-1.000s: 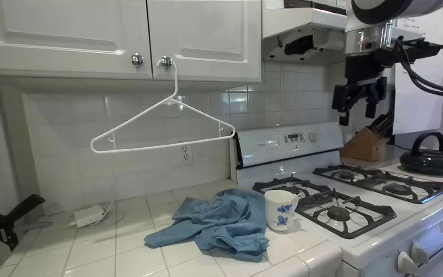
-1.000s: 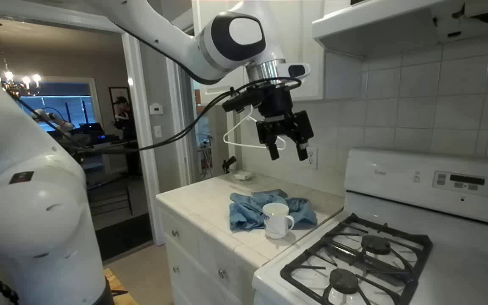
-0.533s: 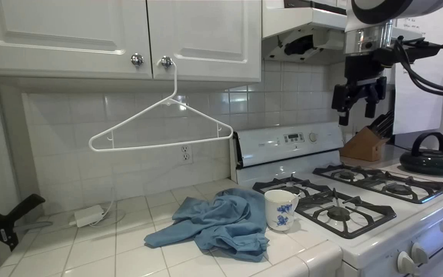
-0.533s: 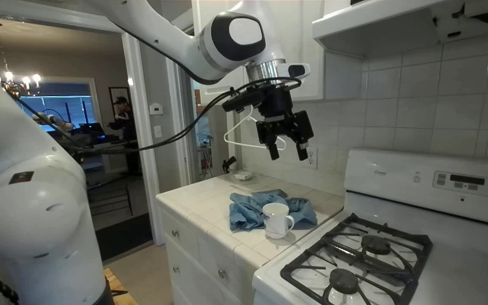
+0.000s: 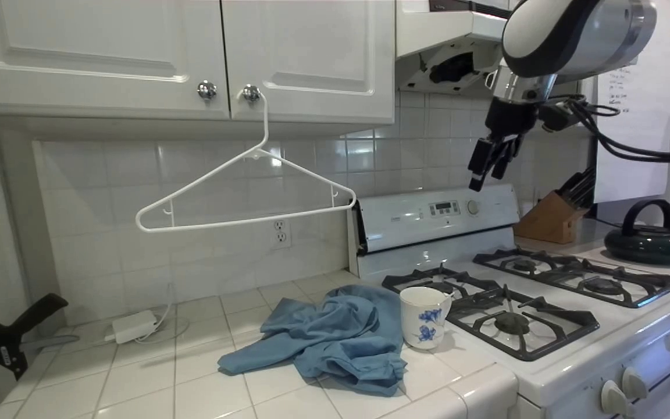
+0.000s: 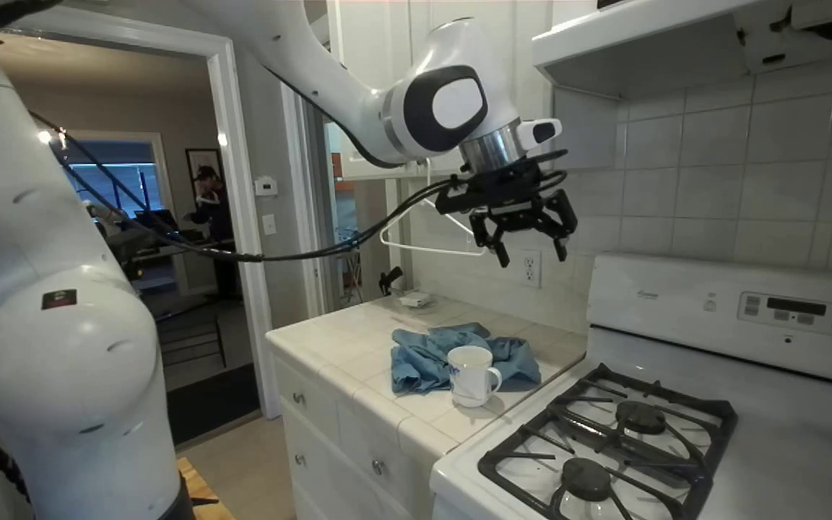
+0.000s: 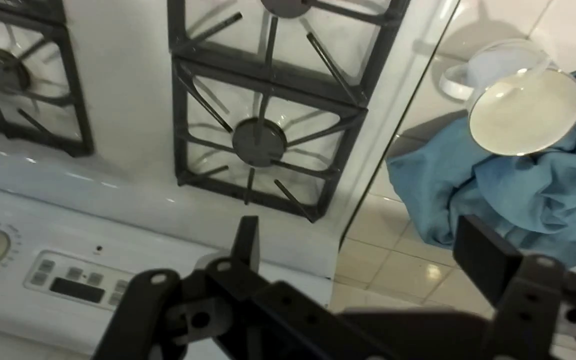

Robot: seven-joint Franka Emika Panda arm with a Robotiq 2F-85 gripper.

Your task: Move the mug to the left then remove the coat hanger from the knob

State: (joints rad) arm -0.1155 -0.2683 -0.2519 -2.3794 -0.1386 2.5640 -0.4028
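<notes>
Well, the mug (image 5: 419,326) stands upright on the counter (image 5: 201,349) near its edge along the stove (image 6: 799,433), handle turned that way; past the cloth (image 5: 335,337), tiles stretch to a white box (image 5: 134,326). The cloth, blue and crumpled, lies against or just beside the mug, I cannot tell which. In an exterior view, the hanger (image 5: 266,119) hangs by its hook on a knob (image 5: 251,93). The claw (image 7: 365,245) hangs in the air, fingers (image 7: 485,260) wide apart, higher than the mug and well away from it.

One mug (image 5: 422,319) — one hanger (image 5: 257,153) — one kettle (image 5: 649,244)
</notes>
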